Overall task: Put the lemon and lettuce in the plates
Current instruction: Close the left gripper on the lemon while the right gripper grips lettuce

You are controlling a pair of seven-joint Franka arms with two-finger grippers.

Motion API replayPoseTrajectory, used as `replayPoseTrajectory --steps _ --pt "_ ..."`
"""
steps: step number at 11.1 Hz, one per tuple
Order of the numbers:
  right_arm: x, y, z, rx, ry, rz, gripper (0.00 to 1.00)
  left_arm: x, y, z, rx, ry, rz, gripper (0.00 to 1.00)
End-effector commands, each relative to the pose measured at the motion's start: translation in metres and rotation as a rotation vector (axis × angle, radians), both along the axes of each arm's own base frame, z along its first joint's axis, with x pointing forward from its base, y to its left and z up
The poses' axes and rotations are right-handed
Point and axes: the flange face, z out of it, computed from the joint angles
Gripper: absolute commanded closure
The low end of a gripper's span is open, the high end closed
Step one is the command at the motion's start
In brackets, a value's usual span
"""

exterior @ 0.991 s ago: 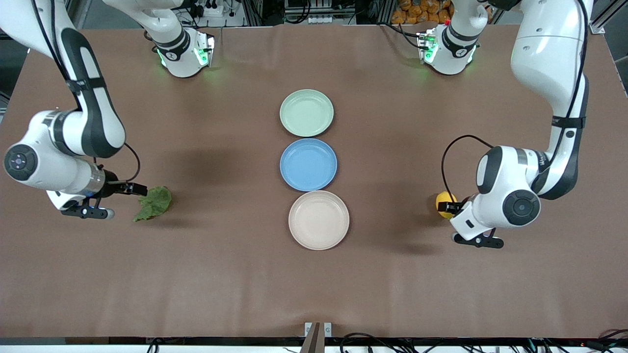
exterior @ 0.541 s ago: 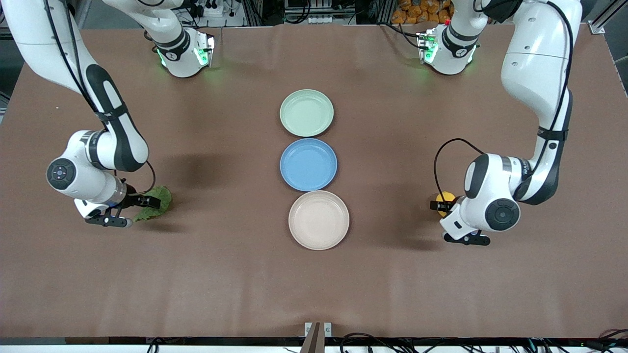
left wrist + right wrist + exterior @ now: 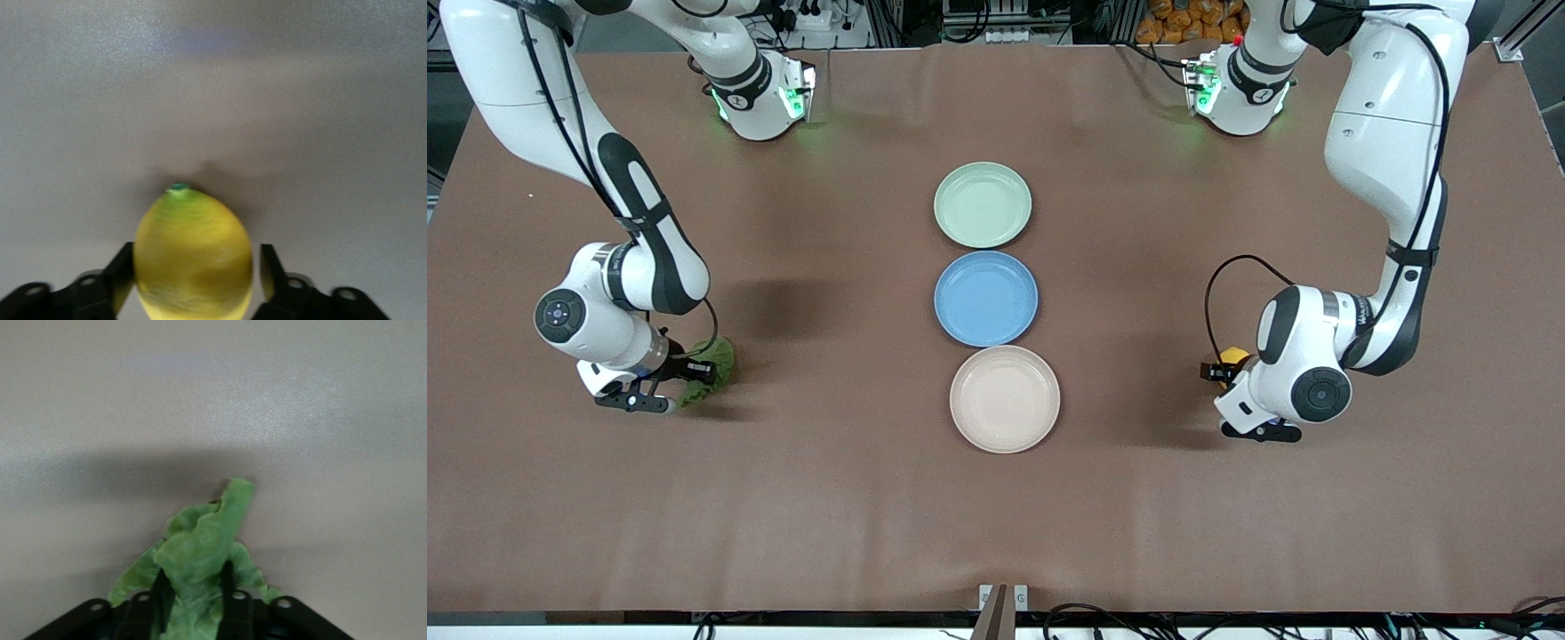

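Left gripper astride lemon

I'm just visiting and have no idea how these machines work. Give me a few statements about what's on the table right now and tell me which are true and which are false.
1. The left hand has its fingers on either side of the lemon. True.
2. The lettuce already lies in the mint green plate. False: it is on the table toward the right arm's end, at the right hand.
3. The blue plate sits between the mint green plate and the beige plate. True.
4. The beige plate holds the lemon. False: all three plates hold nothing.
5. The beige plate is the nearest of the three to the front camera. True.
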Motion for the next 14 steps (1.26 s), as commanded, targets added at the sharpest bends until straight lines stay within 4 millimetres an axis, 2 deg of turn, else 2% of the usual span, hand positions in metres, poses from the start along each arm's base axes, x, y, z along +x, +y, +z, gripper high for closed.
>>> replayPoseTrajectory --steps 1,4,5,7,9,11,12,14 --pt "-0.001 0.003 0.018 0.01 0.007 0.011 1.0 0.005 -0.002 0.003 -0.019 -0.023 0.03 1.0" --pt "-0.007 0.02 0.08 0.027 0.071 0.017 1.0 0.01 -0.006 0.026 -0.022 -0.06 0.033 1.0" --pt "-0.011 0.033 0.105 0.032 0.087 0.02 1.0 0.012 -0.005 0.03 -0.023 -0.067 0.04 1.0" --pt "-0.023 0.056 0.159 0.036 0.125 0.017 1.0 0.017 0.0 0.054 -0.028 -0.103 0.055 1.0" --pt "-0.041 0.097 0.205 0.032 0.145 -0.027 1.0 0.019 -0.001 0.075 -0.028 -0.132 0.078 1.0" --pt "-0.06 0.127 0.237 0.023 0.17 -0.035 1.0 0.024 -0.006 0.094 -0.028 -0.167 0.167 1.0" --pt "-0.07 0.154 0.249 0.016 0.173 -0.05 1.0 0.033 -0.01 0.105 -0.054 -0.188 0.226 1.0" --pt "-0.091 0.221 0.259 -0.005 0.167 -0.093 1.0 0.034 -0.021 0.108 -0.075 -0.192 0.302 1.0"
